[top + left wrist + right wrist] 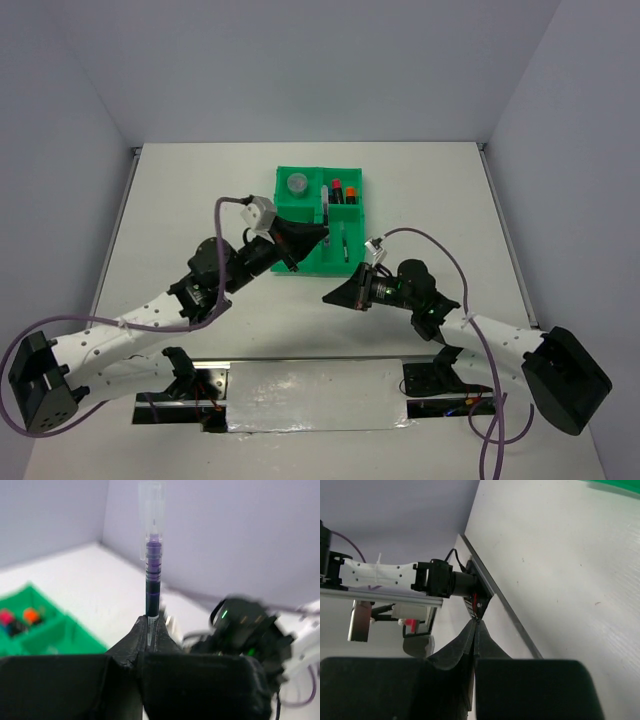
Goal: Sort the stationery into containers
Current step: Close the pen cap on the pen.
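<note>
Pen point(152, 555), clear-capped with a purple barrel, stands clamped by its lower end in the left gripper point(152, 630); the left wrist and top views show this grip. The top view places it over the green tray point(279, 215), whose far compartments hold a grey disc point(297, 184) and a red-capped marker point(338, 189). The right gripper point(475, 625) is pressed closed on nothing above the table point(560, 580).

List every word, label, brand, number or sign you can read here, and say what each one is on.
No text can be read in any view.
The pen in the left gripper: no print visible on its barrel or clear cap.
The markers in the green tray: too small to show any label.
</note>
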{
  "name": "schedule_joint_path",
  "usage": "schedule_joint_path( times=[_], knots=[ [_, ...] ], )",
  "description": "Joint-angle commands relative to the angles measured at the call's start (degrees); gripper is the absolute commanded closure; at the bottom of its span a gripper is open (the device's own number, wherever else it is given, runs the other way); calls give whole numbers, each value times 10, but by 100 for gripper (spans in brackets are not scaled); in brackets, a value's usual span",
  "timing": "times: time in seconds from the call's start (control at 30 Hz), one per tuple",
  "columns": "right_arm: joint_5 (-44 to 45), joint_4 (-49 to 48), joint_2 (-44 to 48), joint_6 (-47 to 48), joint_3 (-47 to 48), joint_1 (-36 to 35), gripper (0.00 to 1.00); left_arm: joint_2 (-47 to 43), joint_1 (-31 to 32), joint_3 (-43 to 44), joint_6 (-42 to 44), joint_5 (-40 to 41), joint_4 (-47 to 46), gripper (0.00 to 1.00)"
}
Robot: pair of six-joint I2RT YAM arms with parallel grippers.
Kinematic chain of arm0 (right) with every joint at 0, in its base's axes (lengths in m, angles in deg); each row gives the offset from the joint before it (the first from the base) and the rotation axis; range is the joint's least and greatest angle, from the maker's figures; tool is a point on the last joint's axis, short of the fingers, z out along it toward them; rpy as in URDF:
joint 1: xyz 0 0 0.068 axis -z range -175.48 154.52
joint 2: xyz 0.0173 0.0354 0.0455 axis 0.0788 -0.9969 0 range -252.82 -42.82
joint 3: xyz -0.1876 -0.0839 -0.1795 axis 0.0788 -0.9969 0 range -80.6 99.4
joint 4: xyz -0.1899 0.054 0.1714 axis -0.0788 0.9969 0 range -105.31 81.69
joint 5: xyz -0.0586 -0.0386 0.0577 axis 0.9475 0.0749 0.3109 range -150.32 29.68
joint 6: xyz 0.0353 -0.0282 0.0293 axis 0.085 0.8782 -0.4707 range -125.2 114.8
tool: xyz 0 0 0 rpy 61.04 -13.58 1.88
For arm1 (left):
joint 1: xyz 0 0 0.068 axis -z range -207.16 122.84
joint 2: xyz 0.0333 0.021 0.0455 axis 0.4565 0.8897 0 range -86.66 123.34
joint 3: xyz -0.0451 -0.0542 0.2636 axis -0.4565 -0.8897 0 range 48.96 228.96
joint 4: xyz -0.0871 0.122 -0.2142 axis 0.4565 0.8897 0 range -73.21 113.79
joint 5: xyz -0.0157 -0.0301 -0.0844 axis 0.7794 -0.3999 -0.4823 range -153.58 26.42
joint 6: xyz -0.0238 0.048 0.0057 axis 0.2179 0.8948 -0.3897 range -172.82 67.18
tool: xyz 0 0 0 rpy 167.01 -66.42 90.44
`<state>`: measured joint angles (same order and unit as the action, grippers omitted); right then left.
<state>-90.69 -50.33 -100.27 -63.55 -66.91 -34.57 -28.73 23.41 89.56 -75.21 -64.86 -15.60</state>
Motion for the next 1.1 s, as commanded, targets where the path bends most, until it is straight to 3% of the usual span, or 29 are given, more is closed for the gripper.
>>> schedule_joint_path(
  times=[0.0,0.27,0.33,0.37,0.43,0.5,0.67,0.87,1.07],
  knots=[
    [-17,48,27,23,11,-2,100,-6,2,26,16,10,-91,100],
    [48,157,96,119,48,3,100,-25,2,4,9,2,-87,100],
    [102,214,134,174,57,4,80,-31,2,11,9,-7,-63,100],
    [122,236,146,210,74,5,57,-38,2,11,7,-19,-43,100],
    [161,279,185,244,97,6,44,-48,2,3,2,-35,-28,100],
    [150,281,221,291,107,7,36,-59,2,-8,-9,-57,-9,100],
    [39,255,269,341,147,8,33,-72,4,-39,-48,-129,-13,100],
    [102,276,275,343,203,7,31,-64,20,-61,-60,-187,-22,100],
    [52,269,217,337,238,8,31,-46,45,-67,-62,-203,-42,100]
  ],
)
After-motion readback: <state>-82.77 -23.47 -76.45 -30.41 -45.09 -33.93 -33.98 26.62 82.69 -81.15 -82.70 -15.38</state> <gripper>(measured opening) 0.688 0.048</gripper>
